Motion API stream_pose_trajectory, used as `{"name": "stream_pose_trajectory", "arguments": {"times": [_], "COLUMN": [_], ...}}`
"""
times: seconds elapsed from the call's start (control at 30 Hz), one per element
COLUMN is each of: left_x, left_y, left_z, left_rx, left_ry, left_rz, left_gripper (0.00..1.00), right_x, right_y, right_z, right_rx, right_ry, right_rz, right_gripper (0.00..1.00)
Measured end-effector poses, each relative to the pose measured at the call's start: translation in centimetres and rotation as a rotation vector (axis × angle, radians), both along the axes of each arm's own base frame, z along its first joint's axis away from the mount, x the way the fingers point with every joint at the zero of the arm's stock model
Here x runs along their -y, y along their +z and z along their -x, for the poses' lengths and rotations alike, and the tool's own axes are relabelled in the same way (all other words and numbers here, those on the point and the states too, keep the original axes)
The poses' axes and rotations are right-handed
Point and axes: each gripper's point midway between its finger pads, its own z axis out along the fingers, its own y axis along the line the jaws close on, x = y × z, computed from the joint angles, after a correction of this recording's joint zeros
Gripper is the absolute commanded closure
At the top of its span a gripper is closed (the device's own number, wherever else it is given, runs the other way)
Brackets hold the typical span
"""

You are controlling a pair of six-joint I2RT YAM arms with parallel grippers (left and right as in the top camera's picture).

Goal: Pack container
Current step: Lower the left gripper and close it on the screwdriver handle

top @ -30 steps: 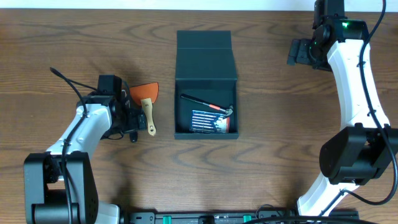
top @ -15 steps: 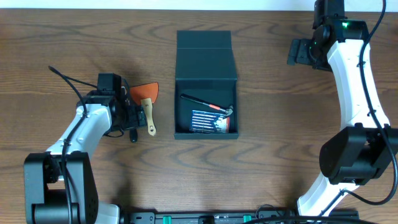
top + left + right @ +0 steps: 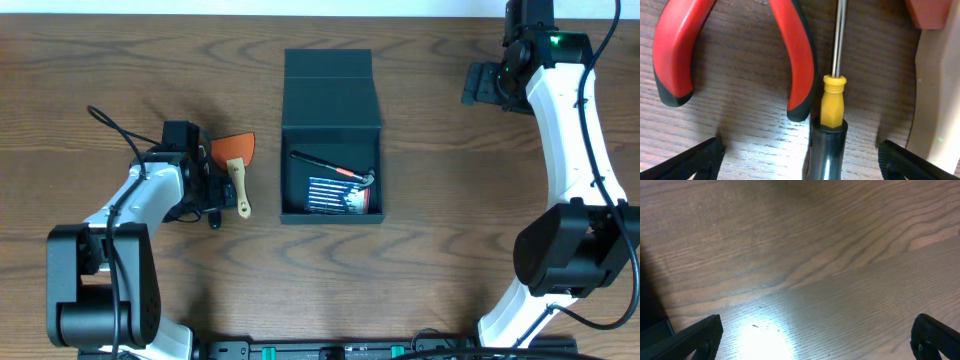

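Observation:
The dark teal container (image 3: 283, 170) stands open at the table's middle, its lid flap (image 3: 328, 75) folded back. A red-and-black handled tool (image 3: 335, 168) and a bit set (image 3: 330, 193) lie inside. My left gripper (image 3: 205, 188) (image 3: 800, 167) hangs open low over the table, left of the container. A screwdriver (image 3: 832, 107) with a yellow collar and black handle lies between its fingers (image 3: 687, 162), untouched. Red-handled pliers (image 3: 735, 50) lie left of it. An orange-bladed scraper (image 3: 237, 168) (image 3: 935, 100) lies right of it. My right gripper (image 3: 480, 85) (image 3: 812, 340) is open over bare wood.
The table is dark wood grain. The left arm's cable (image 3: 115, 135) loops over the table behind the arm. The right arm (image 3: 570, 150) runs along the right side, well away from the container.
The left arm has lowered slightly over the tools. The right arm and the container have not moved.

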Motion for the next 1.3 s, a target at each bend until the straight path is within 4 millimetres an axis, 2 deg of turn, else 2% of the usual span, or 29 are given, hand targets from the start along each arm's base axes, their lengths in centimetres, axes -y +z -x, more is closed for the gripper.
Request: {"name": "stream_pose_trajectory", "arguments": {"times": [0.07,0.53,0.8,1.0,1.3], "left_x": [-0.1,0.0,0.7,1.0,1.2], "left_y": [0.0,0.0,0.0,0.1,0.1], "left_z": [0.0,0.0,-0.1,0.0,0.0], "left_rx": [0.0,-0.002,0.0,-0.002,-0.004], "left_ry": [0.0,0.006,0.002,0.0,-0.001], "left_rz": [-0.004,0.009,0.051,0.07,0.077], "left_gripper": [0.07,0.41,0.43,0.51,0.51], "right_x": [0.0,0.0,0.0,0.0,0.0], "right_y": [0.0,0.0,0.0,0.0,0.0], "right_z": [0.0,0.0,0.0,0.0,0.0], "right_rx": [0.0,0.0,0.0,0.0,0.0], "right_ry": [0.0,0.0,0.0,0.0,0.0], "right_rz": [0.0,0.0,0.0,0.0,0.0], "right_gripper": [0.01,0.01,0.01,0.01,0.01]}}
